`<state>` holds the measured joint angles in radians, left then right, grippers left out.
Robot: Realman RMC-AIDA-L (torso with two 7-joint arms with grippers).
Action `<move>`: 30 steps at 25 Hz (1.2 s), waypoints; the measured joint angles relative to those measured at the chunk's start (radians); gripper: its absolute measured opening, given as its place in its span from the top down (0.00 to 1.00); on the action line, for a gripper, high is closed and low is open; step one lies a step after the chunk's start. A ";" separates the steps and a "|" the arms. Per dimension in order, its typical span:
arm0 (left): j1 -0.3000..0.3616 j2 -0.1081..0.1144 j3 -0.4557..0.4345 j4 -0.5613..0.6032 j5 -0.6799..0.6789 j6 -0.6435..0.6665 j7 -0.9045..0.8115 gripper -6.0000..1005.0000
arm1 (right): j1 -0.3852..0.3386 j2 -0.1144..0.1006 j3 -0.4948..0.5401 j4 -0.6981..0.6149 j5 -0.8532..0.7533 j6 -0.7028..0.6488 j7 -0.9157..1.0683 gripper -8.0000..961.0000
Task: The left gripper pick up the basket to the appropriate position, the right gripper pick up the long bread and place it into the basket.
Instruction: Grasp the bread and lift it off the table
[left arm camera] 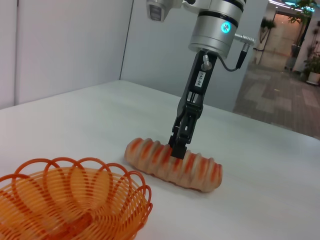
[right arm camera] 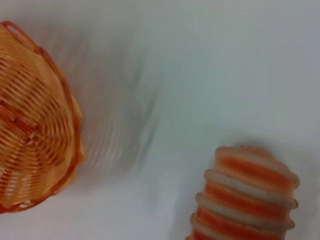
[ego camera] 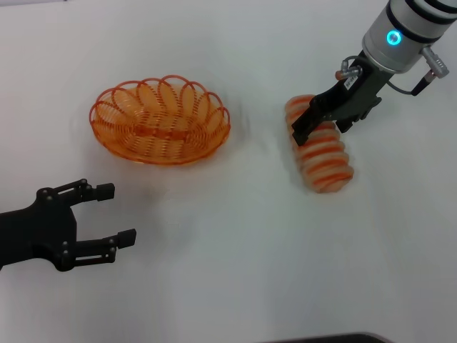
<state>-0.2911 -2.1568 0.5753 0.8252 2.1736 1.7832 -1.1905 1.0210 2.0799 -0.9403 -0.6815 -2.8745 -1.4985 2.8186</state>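
Observation:
The orange wire basket (ego camera: 161,121) sits on the white table, left of centre, with nothing in it; it also shows in the left wrist view (left arm camera: 70,200) and the right wrist view (right arm camera: 30,125). The striped long bread (ego camera: 325,157) lies flat on the table at the right. My right gripper (ego camera: 323,128) is lowered over the bread's far half, open, one finger on each side of the loaf. From the left wrist view its fingertip (left arm camera: 178,149) reaches down against the bread (left arm camera: 172,164). My left gripper (ego camera: 118,213) hovers open at the lower left, short of the basket and holding nothing.
A bare stretch of white table (ego camera: 243,236) separates basket and bread. A dark, rounded object (ego camera: 321,338) shows at the bottom of the head view. Beyond the table, the left wrist view shows a grey wall and a corridor.

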 joint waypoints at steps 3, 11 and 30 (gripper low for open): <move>-0.001 0.000 0.000 0.000 0.000 0.000 -0.001 0.14 | 0.000 0.000 0.000 0.004 0.000 0.002 0.000 0.07; -0.002 0.000 0.000 -0.001 0.000 0.001 -0.001 0.14 | -0.004 0.001 -0.001 0.018 0.000 0.013 0.001 0.07; -0.003 0.000 0.000 -0.014 0.000 -0.018 0.000 0.14 | -0.001 0.004 -0.068 0.046 -0.001 0.088 0.033 0.11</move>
<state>-0.2945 -2.1568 0.5752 0.8112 2.1736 1.7657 -1.1906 1.0197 2.0843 -1.0082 -0.6355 -2.8750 -1.4105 2.8517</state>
